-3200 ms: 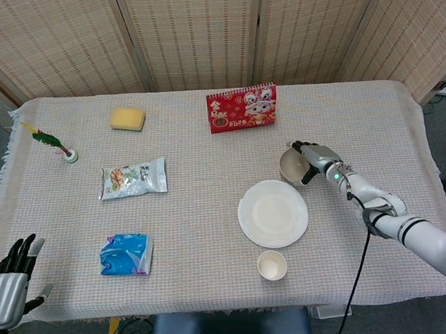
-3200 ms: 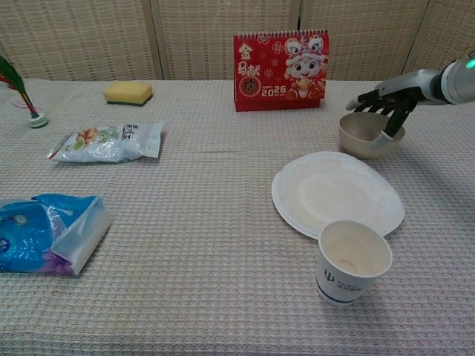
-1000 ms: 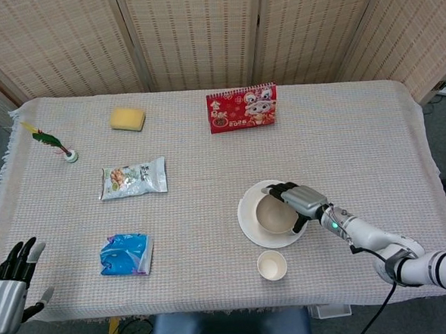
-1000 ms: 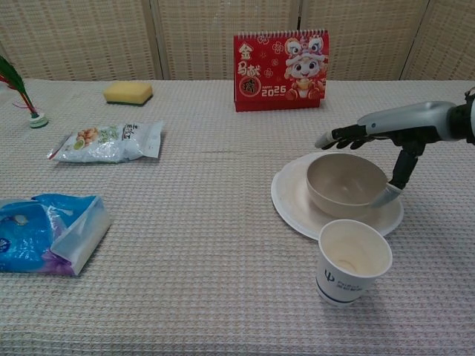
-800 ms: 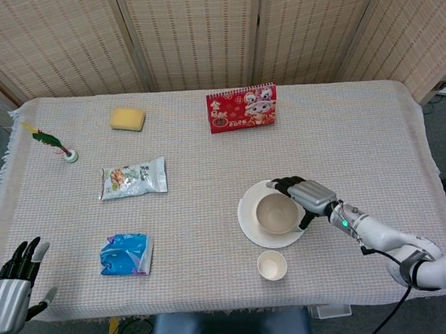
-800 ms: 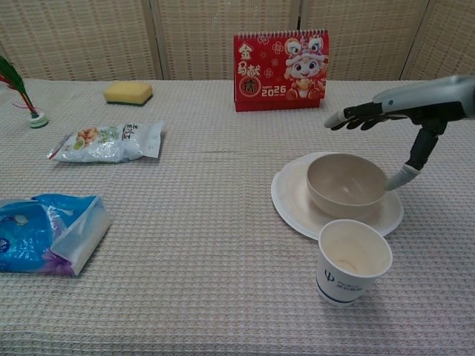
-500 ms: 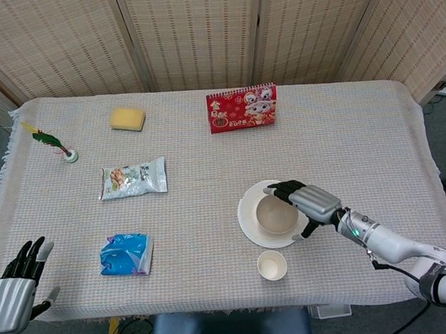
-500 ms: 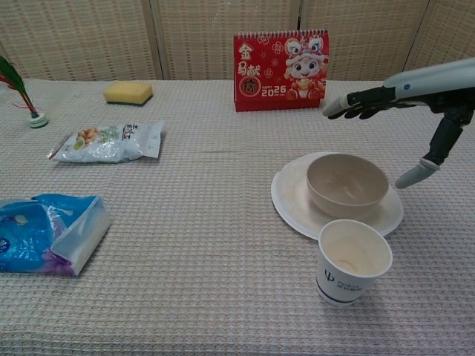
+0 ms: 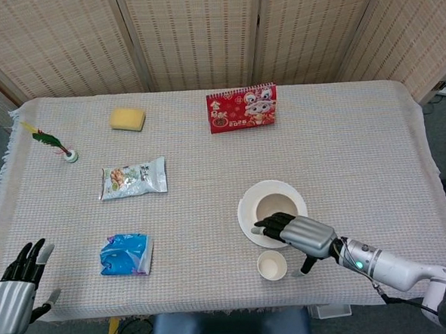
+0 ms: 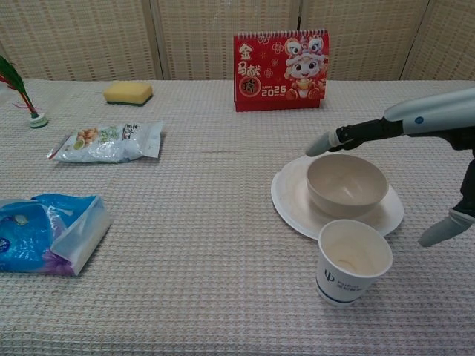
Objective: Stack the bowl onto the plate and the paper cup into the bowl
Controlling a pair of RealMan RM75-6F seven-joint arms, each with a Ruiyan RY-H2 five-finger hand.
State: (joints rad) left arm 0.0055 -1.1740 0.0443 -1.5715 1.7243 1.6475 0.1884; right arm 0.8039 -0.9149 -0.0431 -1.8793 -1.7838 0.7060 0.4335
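Note:
The beige bowl [image 9: 273, 207] [image 10: 347, 184] sits upright on the white plate [image 9: 248, 211] [image 10: 292, 200], right of the table's middle. The white paper cup [image 9: 271, 265] [image 10: 354, 261] stands upright just in front of the plate. My right hand [image 9: 299, 236] [image 10: 415, 133] hovers open between bowl and cup, fingers spread above the plate's near edge, thumb hanging down to the cup's right; it touches neither. My left hand [image 9: 10, 296] is open at the table's near left corner, holding nothing.
A red calendar [image 9: 242, 107] [image 10: 281, 70] stands behind the plate. A yellow sponge [image 9: 127, 117], a snack bag [image 9: 133, 178] and a blue packet [image 9: 126, 254] lie on the left half, with a feather shuttlecock [image 9: 53, 142] at the far left edge.
The right hand carried the bowl from behind the plate onto it, let go, and has drawn back toward the front edge above the cup. The left hand barely moved.

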